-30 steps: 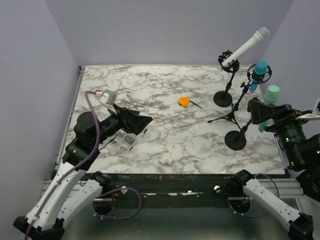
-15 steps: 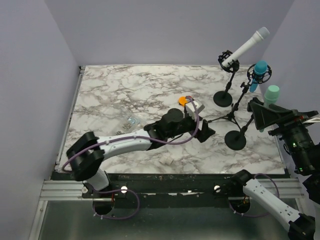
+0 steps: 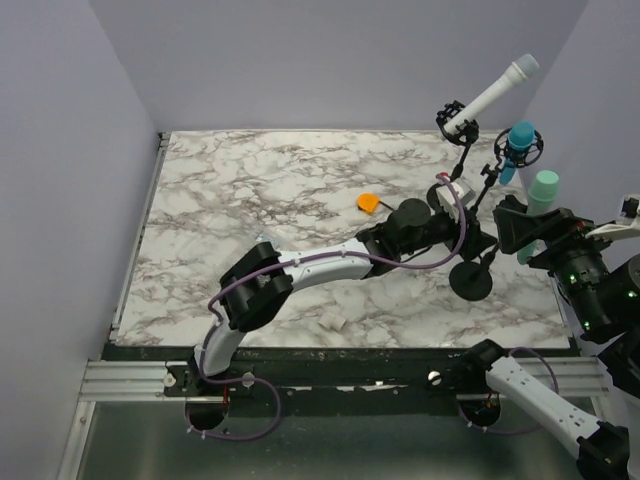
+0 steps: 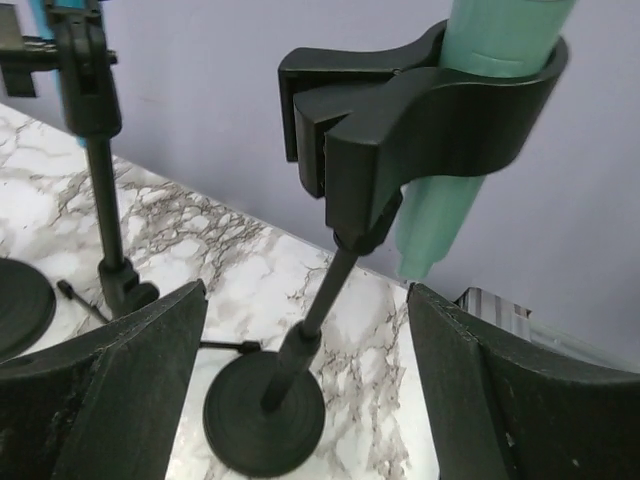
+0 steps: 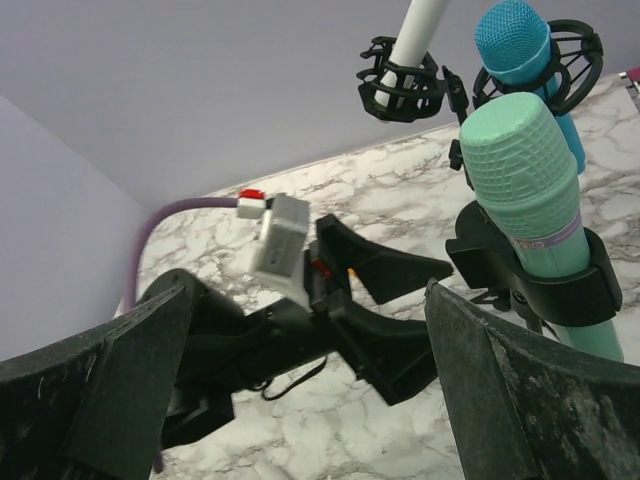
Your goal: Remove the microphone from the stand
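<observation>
A mint-green microphone (image 3: 545, 188) stands upright in a black clip (image 4: 430, 110) on a thin stand with a round black base (image 3: 471, 280), near the table's right edge. My left gripper (image 3: 482, 243) reaches across the table. It is open, and its fingers (image 4: 110, 390) point at the stand's rod (image 4: 320, 300), still short of it. The microphone (image 4: 480, 120) rises above them. My right gripper (image 3: 512, 225) is open and empty, just left of the microphone (image 5: 525, 190). Its view looks down on the left gripper (image 5: 400, 300).
A white microphone (image 3: 490, 95) in a shock mount and a blue microphone (image 3: 520, 145) on a tripod stand behind the mint one. An orange object (image 3: 369, 202) lies mid-table. A small white piece (image 3: 332, 321) lies near the front edge. Walls close in on the right.
My left arm has swung from the table's left side across to the right, bringing its open gripper close to the mint microphone's stand. My right gripper has barely moved.
</observation>
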